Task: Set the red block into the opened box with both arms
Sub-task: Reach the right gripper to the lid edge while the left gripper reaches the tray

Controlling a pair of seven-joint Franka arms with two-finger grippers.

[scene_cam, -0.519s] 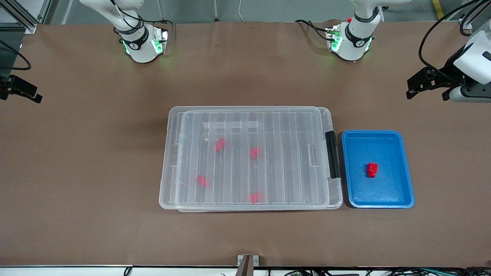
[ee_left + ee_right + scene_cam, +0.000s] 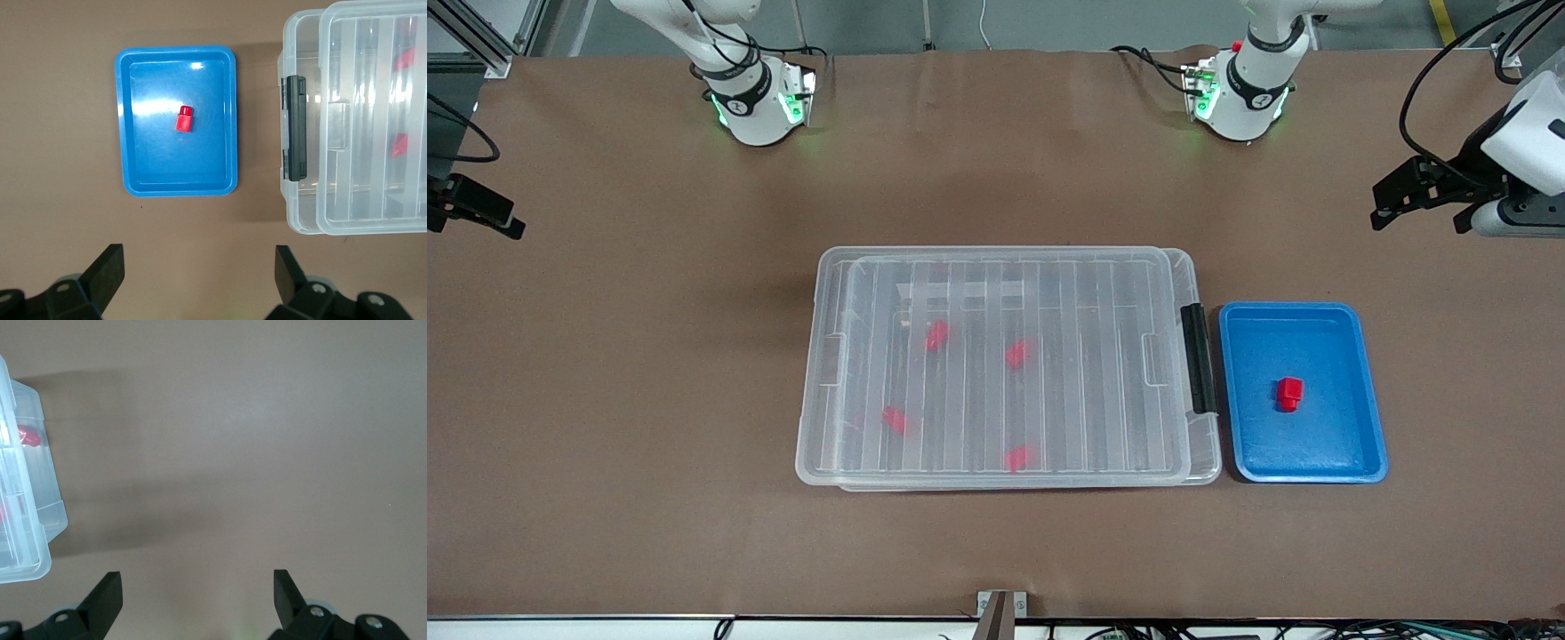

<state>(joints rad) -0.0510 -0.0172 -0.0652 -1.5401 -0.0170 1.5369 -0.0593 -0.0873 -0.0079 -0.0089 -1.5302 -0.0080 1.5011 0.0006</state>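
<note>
A small red block (image 2: pixel 1288 393) (image 2: pixel 185 119) lies alone in the blue tray (image 2: pixel 1303 308) (image 2: pixel 121 133). Beside the tray stands the clear box (image 2: pixel 827 356) (image 2: pixel 301 213) (image 2: pixel 27 540). Its ribbed lid lies on it, and its black latch (image 2: pixel 1199 358) (image 2: pixel 295 128) faces the tray. Several more red blocks (image 2: pixel 936 334) show through the lid. My left gripper (image 2: pixel 1418 218) (image 2: pixel 199 260) hangs open and empty over bare table at the left arm's end, off the tray. My right gripper (image 2: pixel 471 218) (image 2: pixel 197 583) hangs open and empty over bare table at the right arm's end.
The brown table top (image 2: pixel 649 400) spreads wide around the box and tray. Both arm bases (image 2: pixel 756 107) stand along the edge farthest from the front camera. A small metal bracket (image 2: pixel 1000 604) sits at the edge nearest that camera.
</note>
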